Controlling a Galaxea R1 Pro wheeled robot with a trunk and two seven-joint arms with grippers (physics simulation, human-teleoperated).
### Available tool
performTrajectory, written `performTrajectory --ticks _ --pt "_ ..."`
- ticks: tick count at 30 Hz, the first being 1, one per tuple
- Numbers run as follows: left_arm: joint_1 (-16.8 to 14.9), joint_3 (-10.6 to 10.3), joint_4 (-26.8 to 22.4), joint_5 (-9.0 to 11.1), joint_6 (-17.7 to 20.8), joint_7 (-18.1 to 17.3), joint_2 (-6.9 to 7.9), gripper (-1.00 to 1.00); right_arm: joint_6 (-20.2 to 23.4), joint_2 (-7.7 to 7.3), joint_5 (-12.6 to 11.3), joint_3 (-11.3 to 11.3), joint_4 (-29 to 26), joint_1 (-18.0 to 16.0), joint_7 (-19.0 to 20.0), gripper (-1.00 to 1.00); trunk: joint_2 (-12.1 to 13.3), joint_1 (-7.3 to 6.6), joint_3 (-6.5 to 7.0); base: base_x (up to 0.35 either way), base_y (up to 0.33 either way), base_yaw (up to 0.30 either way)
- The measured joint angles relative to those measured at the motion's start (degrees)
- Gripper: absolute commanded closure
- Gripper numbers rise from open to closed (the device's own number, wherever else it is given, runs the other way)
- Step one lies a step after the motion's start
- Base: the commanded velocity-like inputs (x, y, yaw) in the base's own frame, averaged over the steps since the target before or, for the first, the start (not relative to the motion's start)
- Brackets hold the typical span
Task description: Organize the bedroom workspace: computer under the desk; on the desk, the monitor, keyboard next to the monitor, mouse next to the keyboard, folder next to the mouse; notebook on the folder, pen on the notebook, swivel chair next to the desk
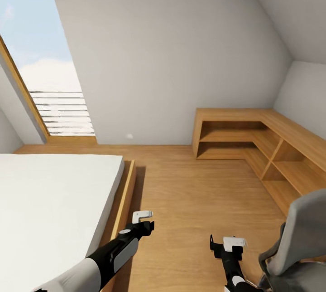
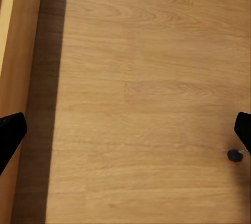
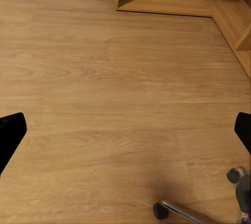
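Note:
I am in the bedroom, facing a sloped grey wall. The swivel chair (image 1: 299,236) shows its grey back at the lower right of the head view; its chrome leg (image 3: 184,214) and a caster (image 2: 234,155) sit on the floor. My right gripper (image 1: 225,243) hangs open just left of the chair, its fingertips (image 3: 11,132) spread wide over bare floor. My left gripper (image 1: 146,221) is open too, beside the bed frame, with fingertips (image 2: 11,130) far apart and nothing between them. The desk, computer, monitor, keyboard, mouse, folder, notebook and pen are out of view.
A low wood-framed bed (image 1: 54,192) with a white mattress takes up the left. An L-shaped open wood shelf unit (image 1: 253,138) lines the far right corner. A slanted window (image 1: 40,65) is at the upper left. Light wood floor (image 1: 194,192) stretches ahead between bed and shelves.

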Motion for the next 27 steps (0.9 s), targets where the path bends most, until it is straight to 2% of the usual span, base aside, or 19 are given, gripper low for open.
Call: performTrajectory --ticks 11,27 --pt "0.0 0.0 1.4 -0.1 0.0 -0.1 -1.19 -1.00 0.0 -0.02 0.0 0.0 0.0 0.0 0.0 -1.00 0.0 0.00 0.00 0.330 -0.006 0.000" --pt "0.0 0.0 1.5 -0.1 0.0 -0.1 -1.24 -1.00 0.0 0.12 0.1 0.0 0.3 0.0 0.1 -1.00 0.0 0.00 0.00 0.330 -0.005 0.000"
